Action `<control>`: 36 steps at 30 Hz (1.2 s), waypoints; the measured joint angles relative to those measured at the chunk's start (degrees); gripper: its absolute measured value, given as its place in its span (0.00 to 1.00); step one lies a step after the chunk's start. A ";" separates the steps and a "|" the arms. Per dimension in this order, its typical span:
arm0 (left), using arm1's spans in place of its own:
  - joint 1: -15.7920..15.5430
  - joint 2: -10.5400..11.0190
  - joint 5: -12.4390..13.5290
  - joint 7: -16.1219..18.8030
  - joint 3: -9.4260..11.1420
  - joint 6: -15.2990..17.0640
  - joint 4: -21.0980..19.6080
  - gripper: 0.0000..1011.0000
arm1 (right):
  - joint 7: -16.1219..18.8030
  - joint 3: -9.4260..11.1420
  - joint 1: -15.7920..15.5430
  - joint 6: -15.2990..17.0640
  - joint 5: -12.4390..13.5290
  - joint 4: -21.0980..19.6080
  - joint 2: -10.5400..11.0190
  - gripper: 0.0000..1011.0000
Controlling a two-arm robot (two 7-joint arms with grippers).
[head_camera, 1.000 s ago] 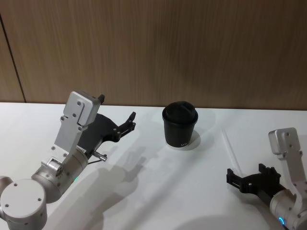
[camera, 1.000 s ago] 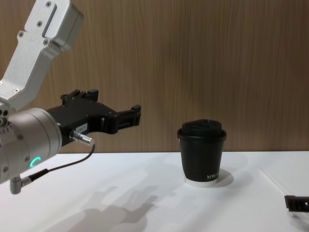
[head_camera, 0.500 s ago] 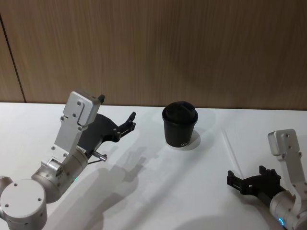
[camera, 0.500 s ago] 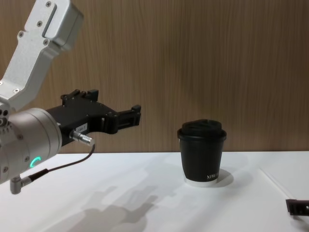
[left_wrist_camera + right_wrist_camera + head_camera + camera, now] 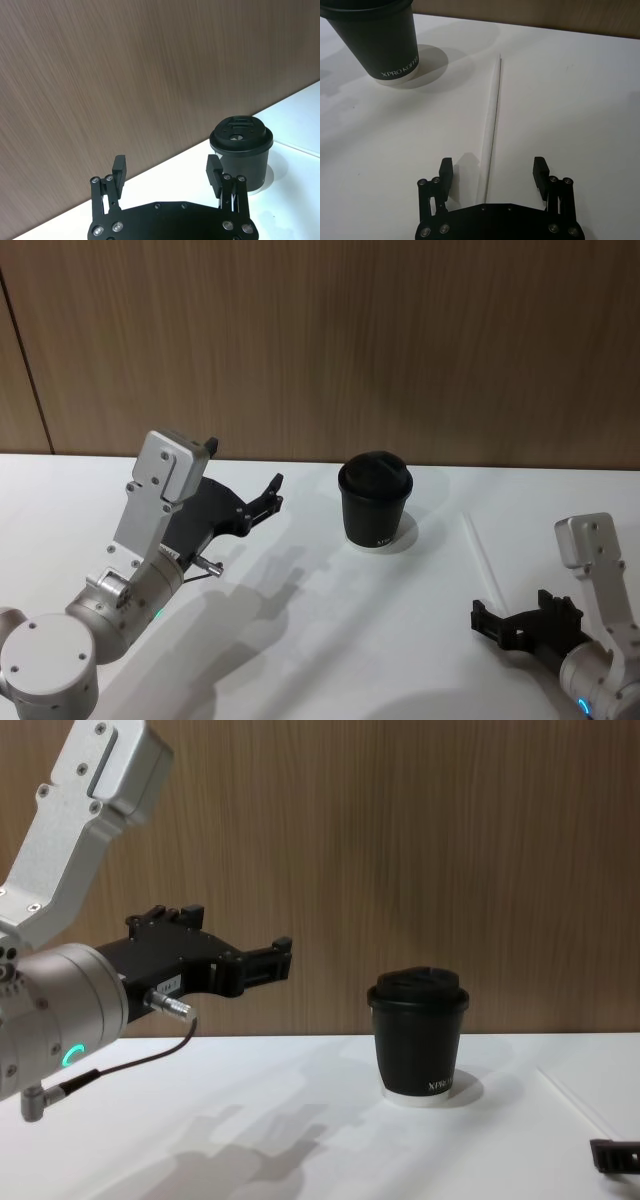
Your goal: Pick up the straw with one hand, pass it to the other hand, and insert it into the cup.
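The black cup with its domed lid stands upright at mid-table, also seen in the chest view. The thin white straw lies flat on the table to the cup's right. My right gripper hovers low over the straw's near end, open; in its wrist view the straw runs out from between the two fingers, with the cup beyond. My left gripper hangs open in the air left of the cup, holding nothing.
The white table ends at a brown wood-grain wall just behind the cup. The left arm's silver body with a green ring light fills the near left side.
My right gripper has sunk slightly toward the table over the straw's near end. The left arm, cup and straw have not moved.
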 joint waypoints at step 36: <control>0.00 0.00 0.00 0.00 0.00 0.00 0.00 0.99 | 0.87 0.18 0.00 -0.14 -0.90 0.56 -0.85 0.59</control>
